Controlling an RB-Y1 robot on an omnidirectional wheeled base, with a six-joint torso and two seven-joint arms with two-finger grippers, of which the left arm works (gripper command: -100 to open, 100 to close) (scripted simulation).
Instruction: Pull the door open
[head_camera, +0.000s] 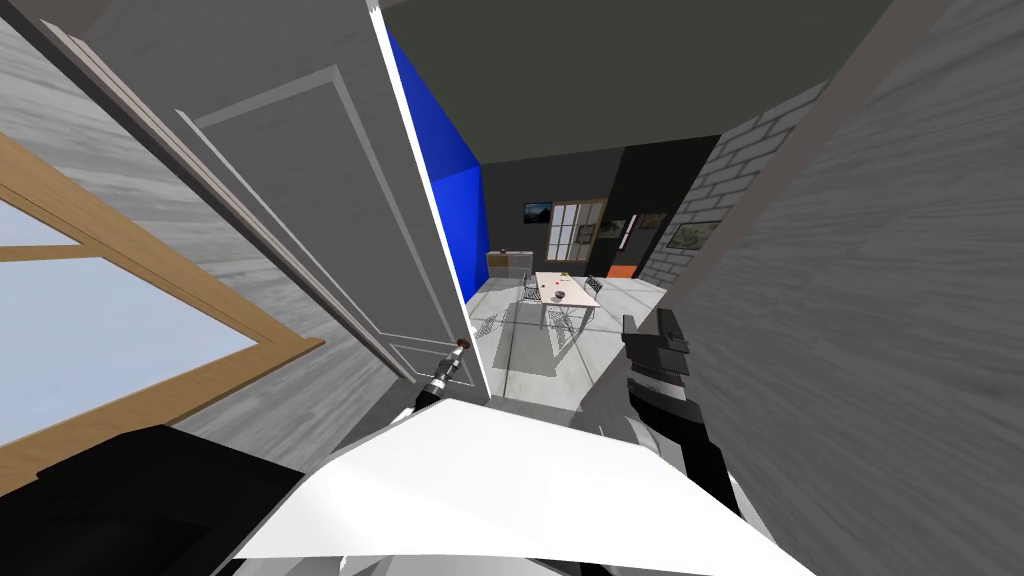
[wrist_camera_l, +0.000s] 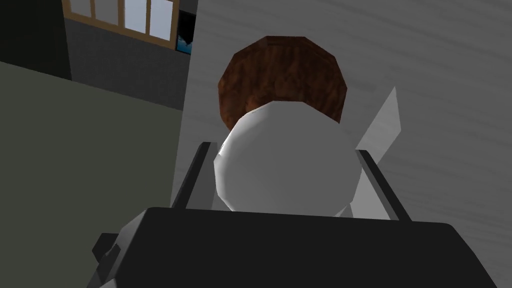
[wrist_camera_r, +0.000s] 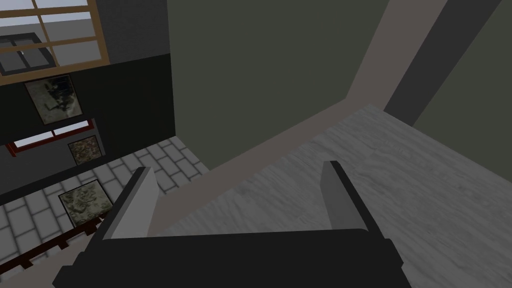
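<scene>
Door (head_camera: 330, 200) ajar, left hand (head_camera: 452, 362) gripping knob (wrist_camera_l: 287, 170), open floor (head_camera: 525, 360) beyond its edge

— What stands in the way of the left pincer (wrist_camera_l: 285, 152)?
— A white knob (wrist_camera_l: 287, 170) fills the gap between its fingers, and the grey door (wrist_camera_l: 425, 75) stands flat just behind it.
— Any free room?
— Beside that pincer, past the door's edge, the doorway opens onto bare floor (head_camera: 530, 355). The right pincer (wrist_camera_r: 240, 172) faces a grey wall (wrist_camera_r: 400, 165) close ahead.
</scene>
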